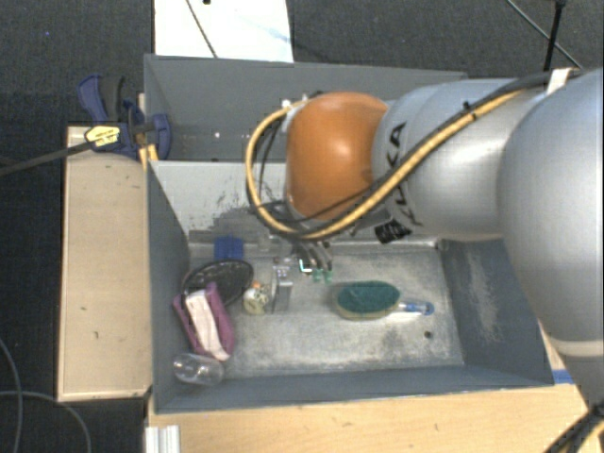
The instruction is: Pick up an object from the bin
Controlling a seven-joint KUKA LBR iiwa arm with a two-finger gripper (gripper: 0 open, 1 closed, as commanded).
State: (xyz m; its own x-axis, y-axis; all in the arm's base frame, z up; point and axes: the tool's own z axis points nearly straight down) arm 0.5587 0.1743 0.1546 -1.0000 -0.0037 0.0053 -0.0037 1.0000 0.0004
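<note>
At mid-floor of the bin (pixel 359 347), just below the back wall, the pincer (pixel 316 270) hung low under the arm's orange cover (pixel 332 154). Couldn't tell whether it was released or clenched, since the cover and cables hid most of it. Nothing was seen in its grip.

Nearest candidates: a small silvery piece (pixel 280 287) just to its lower left, and a green oval scrub brush (pixel 366 299) with a clear, blue-tipped handle just to its lower right, lying flat and apart from everything else. The pincer sat above the gap between the two and touched neither, as far as could be told.

Further left there was a pale round bit (pixel 255 299) beside the silvery piece, a blue block (pixel 227 248) by the back wall, and a black oval thing (pixel 217 276). A pink-and-purple bundle (pixel 208 319) lay against the left wall, with a clear plastic piece (pixel 196 370) in the front-left corner.

Judged step: settling on a target before descent. To do it well, commit to one thing. The brush looked the safer pick, being isolated and having a broad body with free floor all round. Shift right, centre over the green head rather than the thin handle, and close across the short width. The silvery piece was small and crowded by the pale bit, so a two-thing grab or a slip seemed likely. Watch the back wall on descent.
</note>
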